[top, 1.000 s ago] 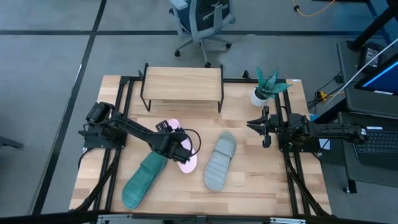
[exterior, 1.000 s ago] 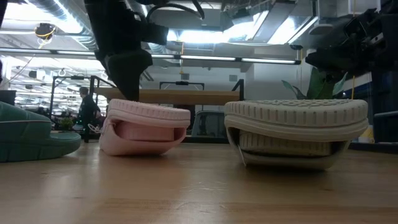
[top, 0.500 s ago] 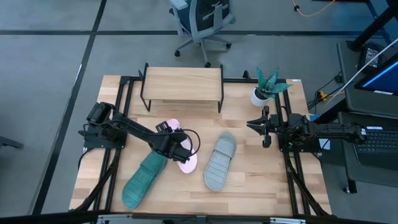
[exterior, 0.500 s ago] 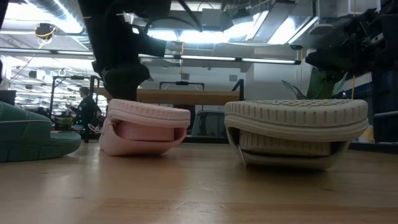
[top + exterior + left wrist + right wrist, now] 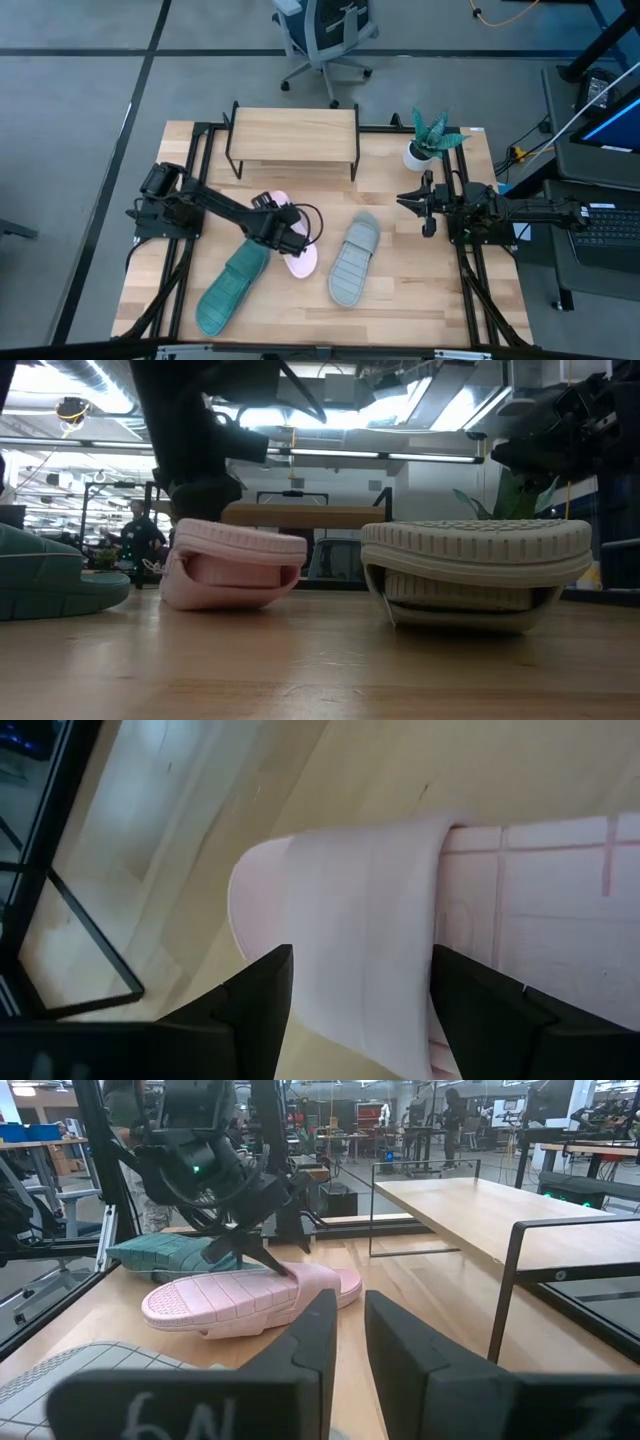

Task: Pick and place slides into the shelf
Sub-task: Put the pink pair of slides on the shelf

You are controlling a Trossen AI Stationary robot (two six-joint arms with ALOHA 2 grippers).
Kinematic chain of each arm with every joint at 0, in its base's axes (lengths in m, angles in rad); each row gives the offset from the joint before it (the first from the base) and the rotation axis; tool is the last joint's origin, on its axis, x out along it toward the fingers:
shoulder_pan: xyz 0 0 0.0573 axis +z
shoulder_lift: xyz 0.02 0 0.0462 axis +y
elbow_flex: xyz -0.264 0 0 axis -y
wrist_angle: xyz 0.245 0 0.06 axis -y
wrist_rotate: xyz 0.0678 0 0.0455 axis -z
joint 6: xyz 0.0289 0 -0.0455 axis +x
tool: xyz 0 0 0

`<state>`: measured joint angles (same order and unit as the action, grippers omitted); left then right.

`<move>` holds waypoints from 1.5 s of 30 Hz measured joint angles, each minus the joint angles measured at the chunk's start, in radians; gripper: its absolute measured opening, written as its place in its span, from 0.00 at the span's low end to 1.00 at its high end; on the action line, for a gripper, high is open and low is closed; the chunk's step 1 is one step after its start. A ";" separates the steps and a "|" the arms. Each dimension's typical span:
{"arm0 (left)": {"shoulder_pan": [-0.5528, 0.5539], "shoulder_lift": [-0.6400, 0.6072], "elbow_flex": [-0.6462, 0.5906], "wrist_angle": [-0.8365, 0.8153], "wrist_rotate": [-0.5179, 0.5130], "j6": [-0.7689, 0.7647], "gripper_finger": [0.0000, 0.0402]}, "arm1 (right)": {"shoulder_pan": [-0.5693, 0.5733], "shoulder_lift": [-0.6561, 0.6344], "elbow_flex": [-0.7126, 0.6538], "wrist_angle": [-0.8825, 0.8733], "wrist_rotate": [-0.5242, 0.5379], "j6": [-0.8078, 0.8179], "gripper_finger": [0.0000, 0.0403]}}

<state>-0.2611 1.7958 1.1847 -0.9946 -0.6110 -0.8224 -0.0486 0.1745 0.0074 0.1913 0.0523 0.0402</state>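
Dark fingers [image 5: 262, 1010] of your left gripper [image 5: 360, 1010] stand spread wide, one by the toe end of the pale pink slide [image 5: 370, 940] and one over its footbed, straddling its broad strap without pinching it. From above, that gripper [image 5: 285, 232] sits over the pink slide [image 5: 297, 258] near the middle of the tabletop [image 5: 400, 300], with the left arm [image 5: 200, 205] reaching in from the left edge. The right wrist camera shows the same gripper [image 5: 245, 1230] poised on top of the pink slide [image 5: 250, 1295], whose ribbed footbed faces up.

Your teal green slide [image 5: 232, 288] lies just beside the pink one, toward the front left of the table. The grey slide [image 5: 354, 260] lies apart from the pink one to its right, strap up; at table height you see it [image 5: 478, 570] beside the pink slide [image 5: 235, 565], a clear gap between them.

Your shelf [image 5: 293, 133] stands at the back of the table with nothing on its plank top.

Your right gripper [image 5: 418, 205] waits at the right side of the table, well away from all three slides, its fingers [image 5: 310, 1370] nearly together with a narrow slit between them and nothing held. A small potted plant [image 5: 430, 138] stands just behind it, near the back right corner.
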 joint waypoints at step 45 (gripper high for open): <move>0.043 -0.002 -0.051 0.078 0.056 0.022 0.18 | 0.000 0.000 0.000 0.000 0.000 0.000 0.15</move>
<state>-0.2176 1.7943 1.1332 -0.9162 -0.5552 -0.8008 -0.0487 0.1745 0.0074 0.1916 0.0525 0.0402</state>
